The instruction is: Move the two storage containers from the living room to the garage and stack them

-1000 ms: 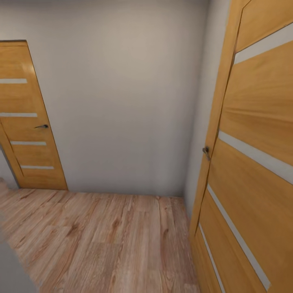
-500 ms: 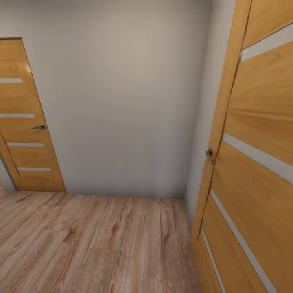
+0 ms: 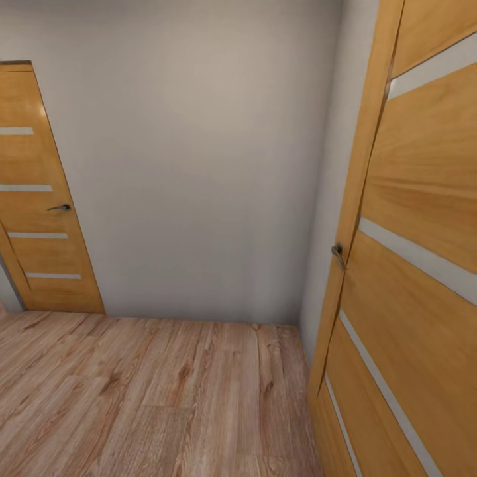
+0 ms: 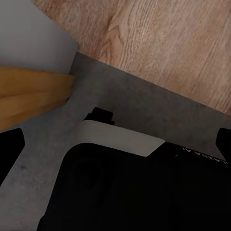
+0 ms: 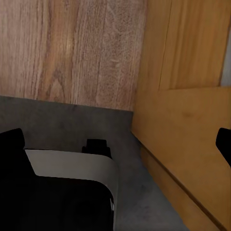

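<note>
ahead, pale wall (image 3: 199,165) above wood-plank floor (image 3: 165,397); two wooden doors, one far left (image 3: 36,199), one close right (image 3: 411,265), each with one handle. under both wrists, dark fingertips (image 4: 9,149) (image 5: 12,139) spread apart over grey concrete (image 4: 144,110), holding nothing.

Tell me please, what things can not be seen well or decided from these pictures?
- Left gripper, left wrist view: both fingertips are cut off by the picture's edges, so open or shut cannot be told.
- Right gripper, right wrist view: the same, dark fingertips clipped at the edges.
- Near door, head view: cut off by the right edge; what lies behind it is hidden.
- Far door, head view: its left part is cut off.
</note>
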Tool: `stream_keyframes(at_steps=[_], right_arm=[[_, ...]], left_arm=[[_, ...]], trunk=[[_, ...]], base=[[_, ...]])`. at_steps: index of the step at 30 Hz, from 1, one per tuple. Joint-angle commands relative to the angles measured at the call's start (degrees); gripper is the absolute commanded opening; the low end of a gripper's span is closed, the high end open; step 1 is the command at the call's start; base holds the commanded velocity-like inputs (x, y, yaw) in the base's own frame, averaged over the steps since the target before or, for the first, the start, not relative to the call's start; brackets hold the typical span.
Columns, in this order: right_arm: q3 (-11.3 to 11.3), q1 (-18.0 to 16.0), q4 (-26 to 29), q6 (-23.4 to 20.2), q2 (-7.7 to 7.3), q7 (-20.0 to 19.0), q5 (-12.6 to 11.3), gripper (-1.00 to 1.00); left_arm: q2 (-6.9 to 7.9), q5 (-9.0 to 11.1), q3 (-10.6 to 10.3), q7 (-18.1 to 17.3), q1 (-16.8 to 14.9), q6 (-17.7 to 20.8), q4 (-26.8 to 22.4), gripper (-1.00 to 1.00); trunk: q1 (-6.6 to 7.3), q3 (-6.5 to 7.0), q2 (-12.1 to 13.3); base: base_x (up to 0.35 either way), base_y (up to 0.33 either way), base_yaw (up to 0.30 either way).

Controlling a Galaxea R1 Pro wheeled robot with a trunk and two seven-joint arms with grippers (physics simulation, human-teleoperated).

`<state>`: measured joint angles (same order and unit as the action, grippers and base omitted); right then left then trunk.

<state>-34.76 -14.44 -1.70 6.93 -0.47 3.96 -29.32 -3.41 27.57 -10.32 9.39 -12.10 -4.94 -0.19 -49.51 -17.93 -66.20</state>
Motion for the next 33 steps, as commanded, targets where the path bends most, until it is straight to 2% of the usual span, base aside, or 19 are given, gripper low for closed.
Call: stream_keyframes(at_steps=[1, 11, 33], right_arm=[[-0.5, -0.1, -0.2, 0.3, 0.03, 0.0, -0.5, 1.0], [-0.5, -0.1, -0.2, 0.4, 0.03, 0.1, -0.5, 1.0], [-0.6, -0.1, -0.2, 0.4, 0.03, 0.4, -0.4, 1.0]], left_arm=[[-0.02, 0.5, -0.5, 0.2, 0.0, -0.2, 0.0, 1.0], [-0.02, 0.4, -0.5, 0.2, 0.0, 0.0, 0.0, 1.0], [0.12, 0.5, -0.6, 0.2, 0.0, 0.3, 0.0, 1.0]], trunk=[[0.0, -0.07, 0.0], [0.0, -0.07, 0.0], [0.0, -0.07, 0.0]], base=[[0.001, -0.002, 0.0], [0.041, 0.0, 0.0], [0.314, 0.0, 0.0]])
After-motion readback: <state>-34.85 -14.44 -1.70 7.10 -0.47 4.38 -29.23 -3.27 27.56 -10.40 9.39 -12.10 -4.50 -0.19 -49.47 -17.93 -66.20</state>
